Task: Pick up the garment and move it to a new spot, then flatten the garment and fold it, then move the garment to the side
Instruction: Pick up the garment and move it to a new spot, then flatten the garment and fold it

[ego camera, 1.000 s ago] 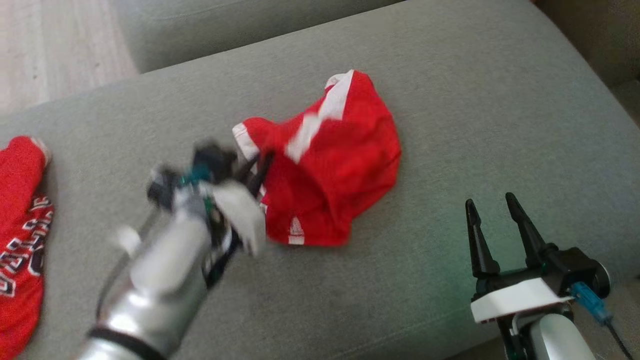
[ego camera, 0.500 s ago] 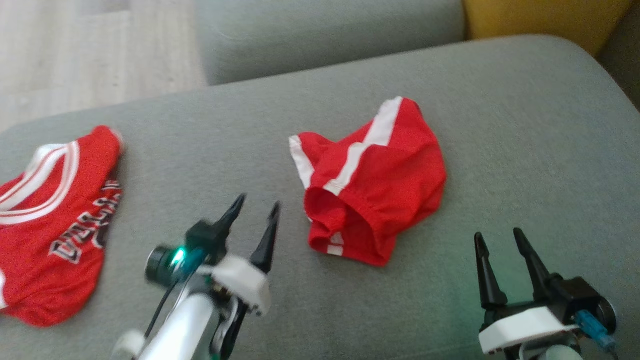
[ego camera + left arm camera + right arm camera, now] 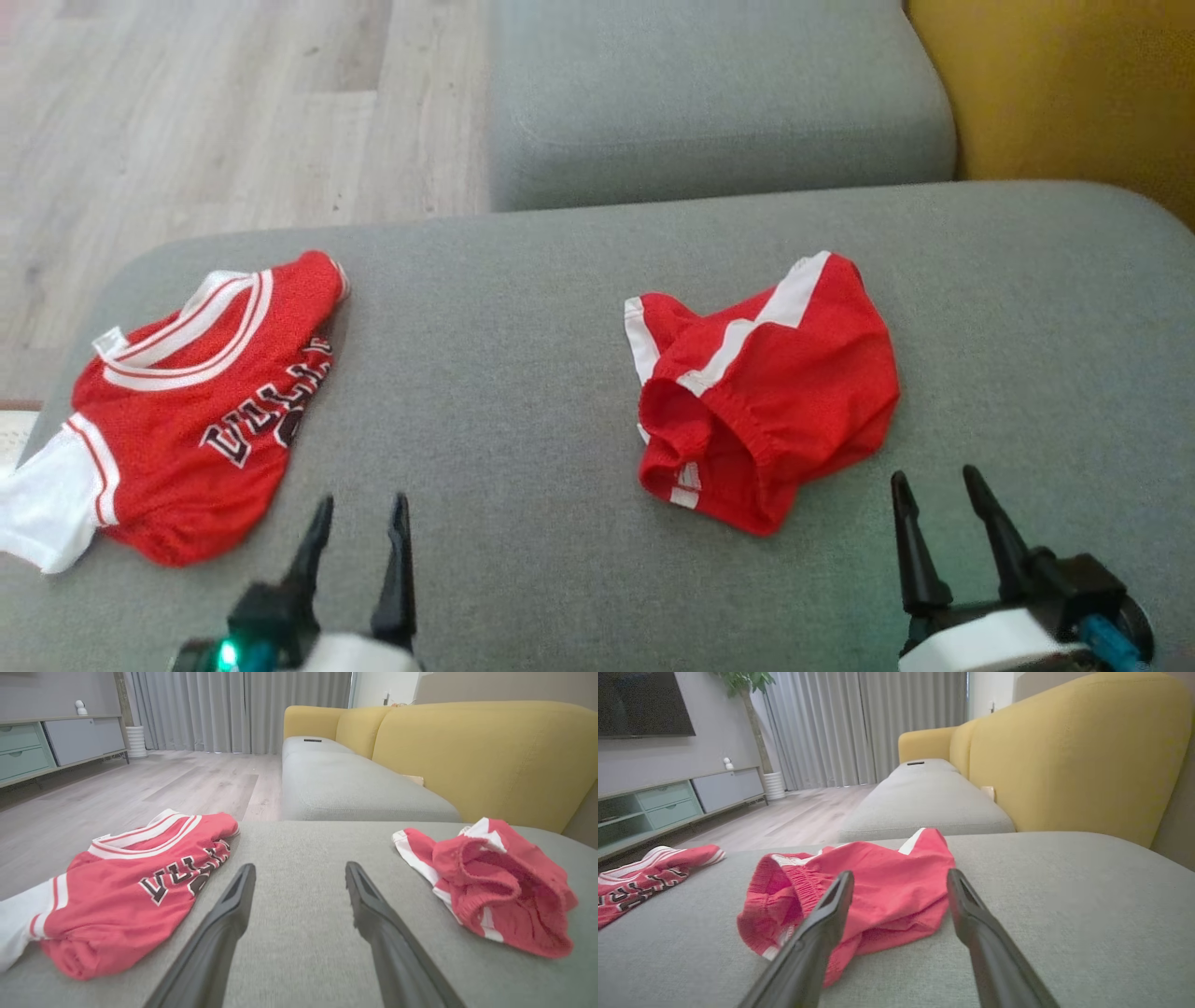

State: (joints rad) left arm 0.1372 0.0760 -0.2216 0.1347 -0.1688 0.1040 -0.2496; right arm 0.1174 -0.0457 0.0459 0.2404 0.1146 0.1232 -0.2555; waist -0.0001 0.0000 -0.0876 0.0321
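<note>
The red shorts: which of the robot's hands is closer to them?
Right. The right hand sits open close by the shorts' right side; the left hand is well off to their left, nearer the red jersey.

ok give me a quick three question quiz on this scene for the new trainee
1. True or false: the left gripper is shut on the red shorts.
2. Of the red shorts and the lettered jersey, which lies nearer the right gripper? A) the jersey B) the shorts C) both equally near
3. What surface do both garments rest on?

Key:
1. False: the left gripper is open and holds nothing.
2. B
3. The grey sofa cushion. The two garments lie apart on it.
</note>
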